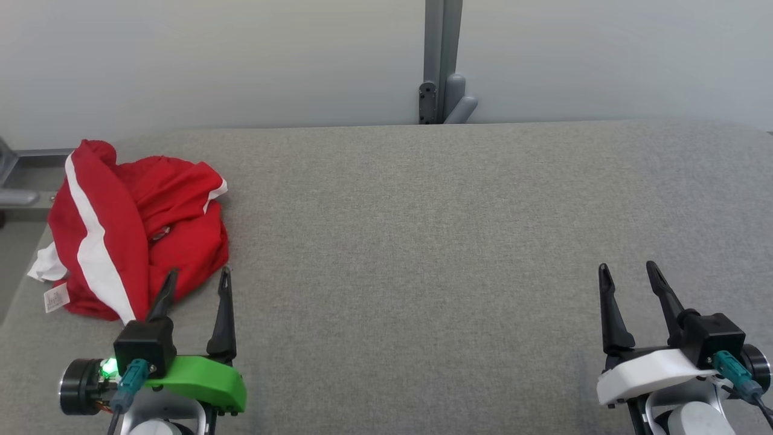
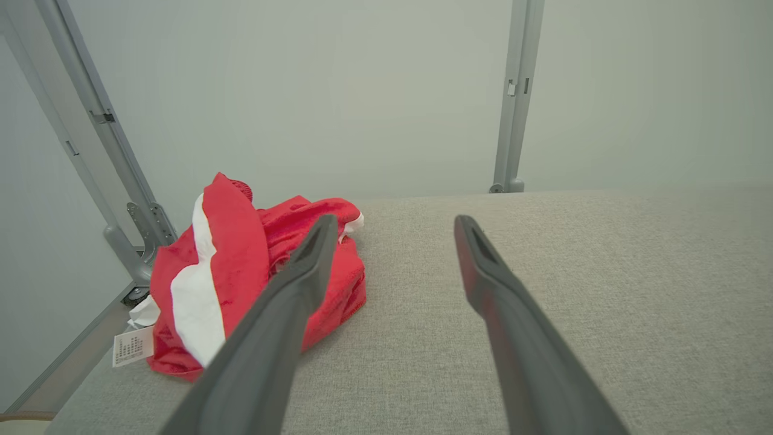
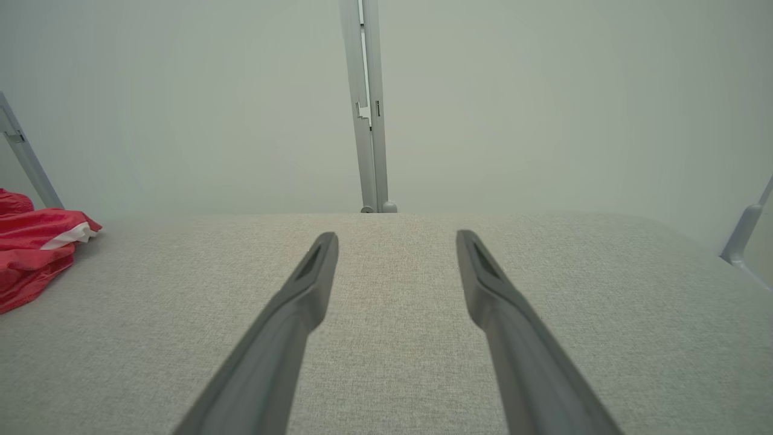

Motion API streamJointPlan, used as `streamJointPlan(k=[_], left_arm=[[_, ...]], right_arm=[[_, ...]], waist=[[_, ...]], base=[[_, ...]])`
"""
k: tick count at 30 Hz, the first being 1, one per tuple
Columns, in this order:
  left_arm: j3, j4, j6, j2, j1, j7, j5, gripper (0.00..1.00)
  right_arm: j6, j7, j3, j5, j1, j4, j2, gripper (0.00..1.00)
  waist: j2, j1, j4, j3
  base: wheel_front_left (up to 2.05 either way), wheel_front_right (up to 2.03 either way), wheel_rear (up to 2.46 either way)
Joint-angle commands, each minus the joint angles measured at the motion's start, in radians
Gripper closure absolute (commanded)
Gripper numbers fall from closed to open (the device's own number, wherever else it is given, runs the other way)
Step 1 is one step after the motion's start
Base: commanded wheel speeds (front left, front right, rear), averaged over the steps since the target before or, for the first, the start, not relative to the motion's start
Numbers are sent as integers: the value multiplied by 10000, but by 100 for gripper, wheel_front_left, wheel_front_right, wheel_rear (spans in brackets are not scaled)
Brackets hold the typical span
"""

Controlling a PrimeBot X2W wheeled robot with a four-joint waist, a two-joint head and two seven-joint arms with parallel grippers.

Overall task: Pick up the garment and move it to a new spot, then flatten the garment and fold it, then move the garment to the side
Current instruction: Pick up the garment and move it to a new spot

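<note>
The garment (image 1: 136,232) is a red piece of clothing with white stripes and a white label, crumpled in a heap at the far left of the grey table (image 1: 423,241). My left gripper (image 1: 199,278) is open just in front of the heap, its fingertips near the heap's front edge, nothing between the fingers. In the left wrist view the garment (image 2: 241,272) lies ahead and left of the left gripper (image 2: 392,226). My right gripper (image 1: 628,272) is open at the lower right, far from the cloth. The right wrist view has the garment (image 3: 33,248) at its left edge and the right gripper (image 3: 395,238) over bare fabric.
A pale wall with a grey upright post (image 1: 442,60) stands behind the table. A grey metal frame (image 2: 109,169) runs along the table's left edge beside the heap. The table's left edge (image 1: 18,302) lies close to the garment.
</note>
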Motion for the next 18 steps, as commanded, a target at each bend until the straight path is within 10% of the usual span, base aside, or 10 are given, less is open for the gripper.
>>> streamJointPlan(k=[1,18], left_arm=[[95,1,94,103,-134,-75,-82,0],[596,37,444,309,-95,-320,-381,0]], right_arm=[[0,-55,93,31,-87,-56,3,0],[-1,39,1672,374,-486,-378,37,0]], waist=[[0,0,202,32],[0,0,2273,111]], base=[[0,0,0],[0,0,0]])
